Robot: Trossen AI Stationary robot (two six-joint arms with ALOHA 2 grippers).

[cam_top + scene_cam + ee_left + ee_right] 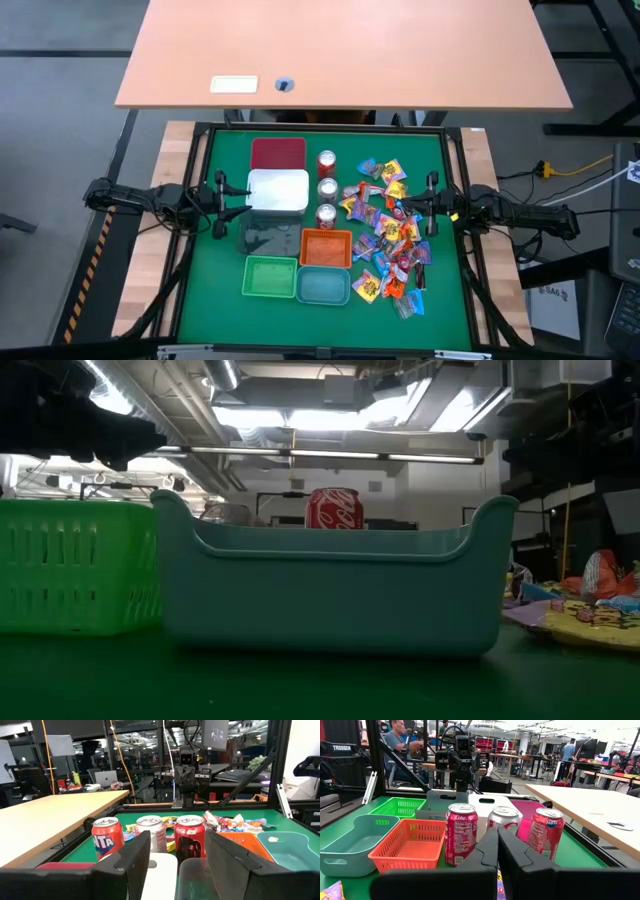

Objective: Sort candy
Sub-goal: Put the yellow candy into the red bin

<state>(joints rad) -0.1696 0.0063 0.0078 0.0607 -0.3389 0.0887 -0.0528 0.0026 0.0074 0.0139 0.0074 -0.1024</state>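
Candy (pixel 390 235) heap running lengthwise beside cans (pixel 327 188), right pincer (pixel 418 205) above

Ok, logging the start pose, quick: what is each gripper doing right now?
Left gripper: fingers open, holding nothing, above the white bin.
Right gripper: fingers closed, empty, above the candy.

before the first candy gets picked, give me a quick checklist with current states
1. Candy pile within the right gripper's reach: ok, it hangs at the pile's edge.
2. Right gripper open for a pick: not ok, fingers shut.
3. Left gripper empty: ok, open beside the white bin.
4. Orange bin, green bin and teal bin free to fill: ok.
5. Three cans upright between bins and pile: ok.
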